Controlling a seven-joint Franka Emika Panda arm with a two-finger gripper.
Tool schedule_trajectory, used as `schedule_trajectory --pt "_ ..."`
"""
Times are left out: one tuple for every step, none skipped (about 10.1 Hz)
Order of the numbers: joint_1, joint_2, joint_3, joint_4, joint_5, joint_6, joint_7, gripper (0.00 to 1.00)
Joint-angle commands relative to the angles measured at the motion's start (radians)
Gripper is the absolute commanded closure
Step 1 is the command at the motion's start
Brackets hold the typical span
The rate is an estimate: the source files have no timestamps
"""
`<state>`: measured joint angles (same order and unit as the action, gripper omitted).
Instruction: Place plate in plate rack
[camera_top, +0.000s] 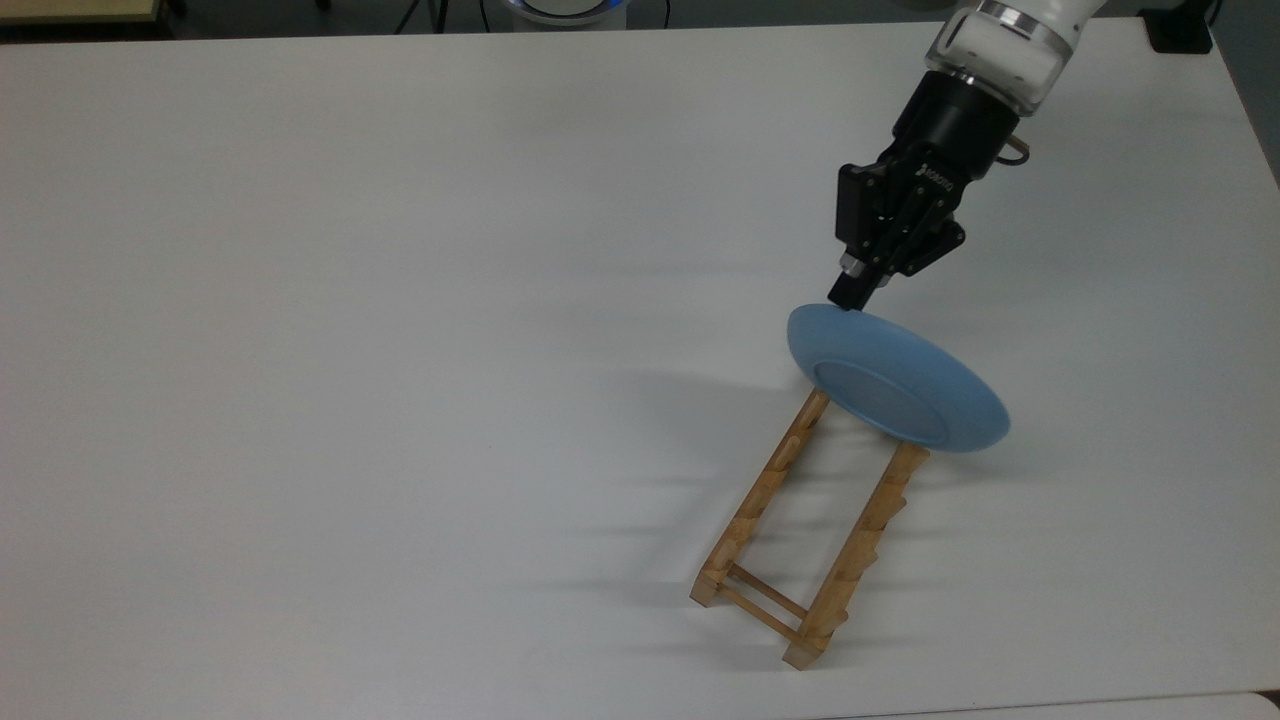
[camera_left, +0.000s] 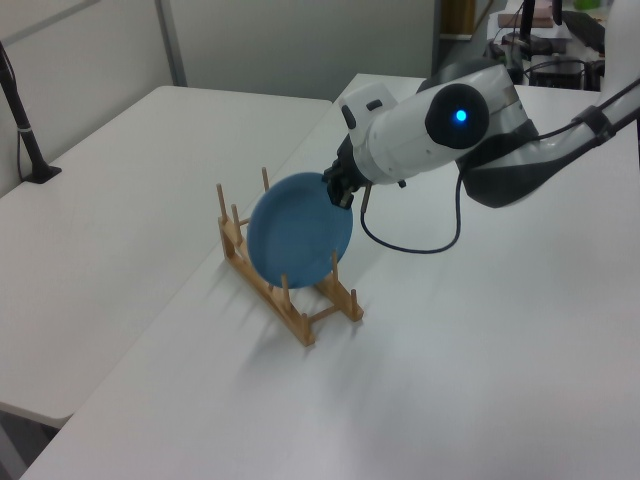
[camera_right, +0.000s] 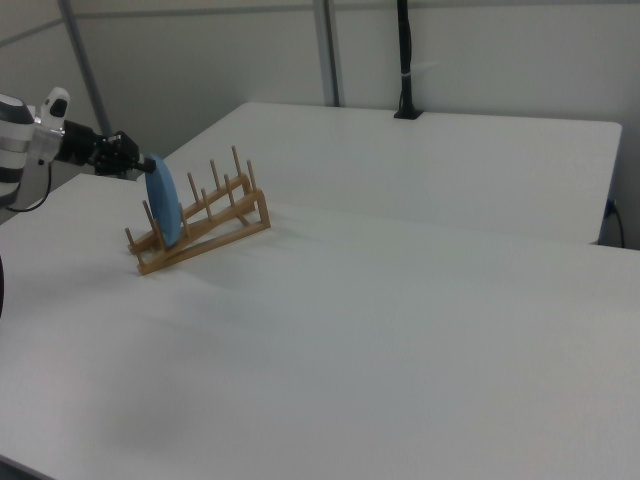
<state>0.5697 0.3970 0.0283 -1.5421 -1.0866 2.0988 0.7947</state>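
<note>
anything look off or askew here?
Nothing stands out. The round light-blue plate, gripped at its rim by the tool, stands tilted at one end of the intact light-brown wooden plate rack.

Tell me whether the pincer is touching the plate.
Touching. In the top view the pincer is shut on the plate's upper rim, with no gap between them.

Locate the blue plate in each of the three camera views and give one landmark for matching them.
Top view: the plate sits right of centre, below the gripper.
Left view: the plate is at centre, among the pegs.
Right view: the plate is at the far left, seen edge-on.
Shared landmark: the wooden plate rack under the plate.
</note>
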Motion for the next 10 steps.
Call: schedule_trajectory --pt "0.016 0.006 -0.011 -0.016 -0.027 0.024 0.026 0.80" --pt "0.009 0.009 -0.011 -0.013 -0.027 0.024 0.028 0.68" --pt "0.007 0.009 -0.011 0.020 -0.010 0.023 0.032 0.60" --pt "0.006 -0.001 -0.011 0.031 0.026 0.021 0.047 0.41" --pt "0.002 -0.026 -0.013 0.037 0.100 0.021 0.046 0.33" --pt "-0.025 -0.056 -0.015 0.045 0.213 0.020 0.043 0.24" --pt "-0.060 -0.097 -0.021 0.045 0.335 0.015 0.022 0.10" --pt "-0.092 -0.131 -0.030 0.042 0.449 0.007 -0.033 0.01" --pt "-0.155 -0.180 -0.027 0.031 0.556 -0.022 -0.099 0.00" --pt "-0.210 -0.217 -0.025 0.034 0.677 -0.107 -0.224 0.00"
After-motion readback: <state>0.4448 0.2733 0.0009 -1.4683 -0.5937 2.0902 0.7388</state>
